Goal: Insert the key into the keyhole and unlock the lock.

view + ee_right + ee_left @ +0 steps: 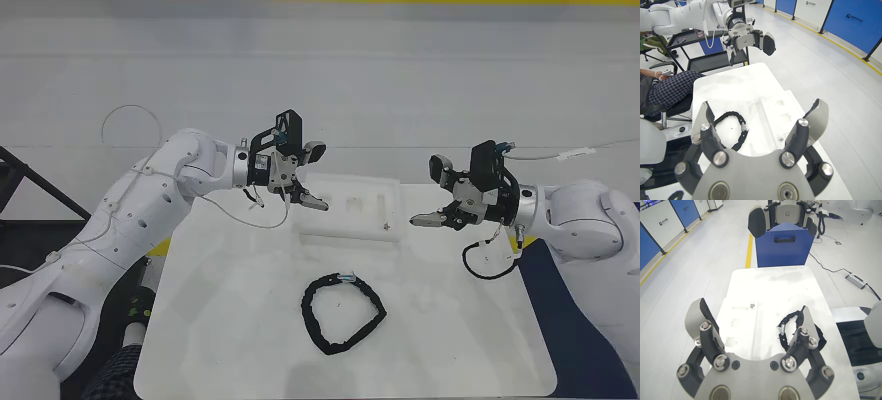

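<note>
A black fabric-covered chain lock lies in a loop on the white table, its metal lock barrel at the far side of the loop. The small key rests on a white foam tray behind the loop. My left gripper hovers open over the tray's left end. My right gripper hangs open just past the tray's right end. Both are empty. The left wrist view has the key and lock barrel ahead of the open fingers. From the right wrist, the key sits close and the lock beside it.
The foam tray has several square recesses. A blue cabinet stands on the floor beyond the table's right end. A black cart stands past its left end. Bare table spreads around the lock.
</note>
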Tool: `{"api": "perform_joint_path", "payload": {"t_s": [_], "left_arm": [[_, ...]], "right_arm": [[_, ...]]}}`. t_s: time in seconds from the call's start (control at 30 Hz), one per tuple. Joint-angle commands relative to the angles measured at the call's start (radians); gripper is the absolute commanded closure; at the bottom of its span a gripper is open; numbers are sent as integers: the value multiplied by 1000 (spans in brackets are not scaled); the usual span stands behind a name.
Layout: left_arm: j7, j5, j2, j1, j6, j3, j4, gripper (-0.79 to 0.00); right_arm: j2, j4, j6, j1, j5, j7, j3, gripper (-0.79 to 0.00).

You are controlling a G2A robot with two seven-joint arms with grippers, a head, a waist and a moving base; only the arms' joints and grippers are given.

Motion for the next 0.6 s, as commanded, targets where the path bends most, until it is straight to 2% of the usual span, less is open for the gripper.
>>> {"api": "perform_joint_path", "payload": {"t_s": [0.0,0.3,0.57], "left_arm": [[0,0,0,0,0,0,0,-785],[0,0,0,0,0,0,0,-785],[0,0,0,0,0,0,0,-785]], "right_arm": [[0,0,0,0,0,0,0,-784],[-3,-3,20,-7,-11,-20,-10,-785],[-48,143,127,78,11,-62,-149,-785]]}}
